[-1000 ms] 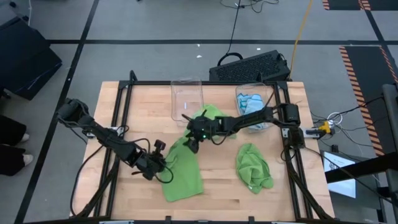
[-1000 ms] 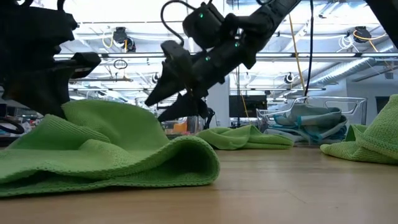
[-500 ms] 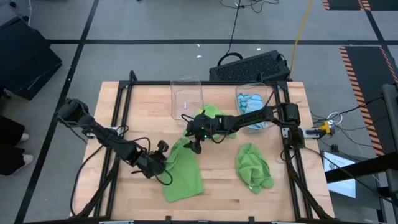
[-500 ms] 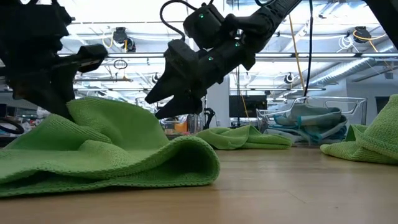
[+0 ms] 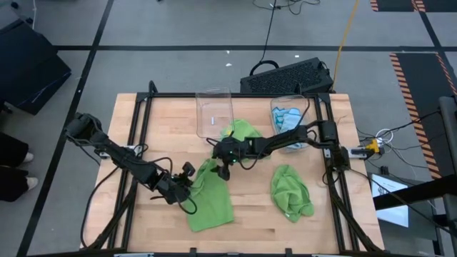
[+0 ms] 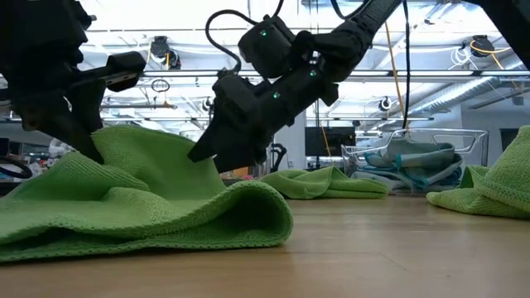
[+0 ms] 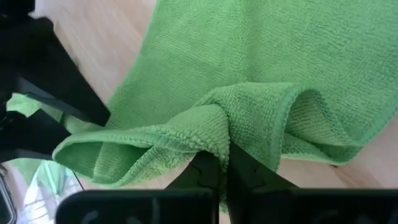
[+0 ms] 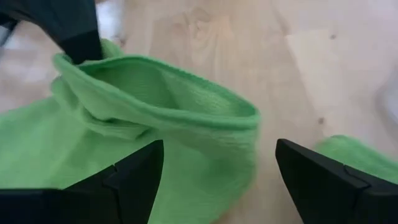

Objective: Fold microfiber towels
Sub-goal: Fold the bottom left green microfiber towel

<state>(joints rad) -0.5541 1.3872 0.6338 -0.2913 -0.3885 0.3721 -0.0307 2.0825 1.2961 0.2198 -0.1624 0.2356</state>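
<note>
green towels: three are counted, one (image 5: 211,196) pinched by the closed left gripper (image 5: 187,182) | blue towels (image 5: 289,118): bunched in one bin, uncountable | right gripper (image 5: 223,168): jaws apart over that towel

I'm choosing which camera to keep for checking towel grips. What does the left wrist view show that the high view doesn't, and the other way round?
Only the left wrist view shows the left gripper shut on a bunched hem of the green towel, the fold pinched between its fingers.

Only the high view shows the layout: a crumpled green towel lying apart, another by the empty bin, blue towels in a second bin, and both arms whole.

Both show the gripped towel, the wooden table and the right gripper open beside it.
</note>
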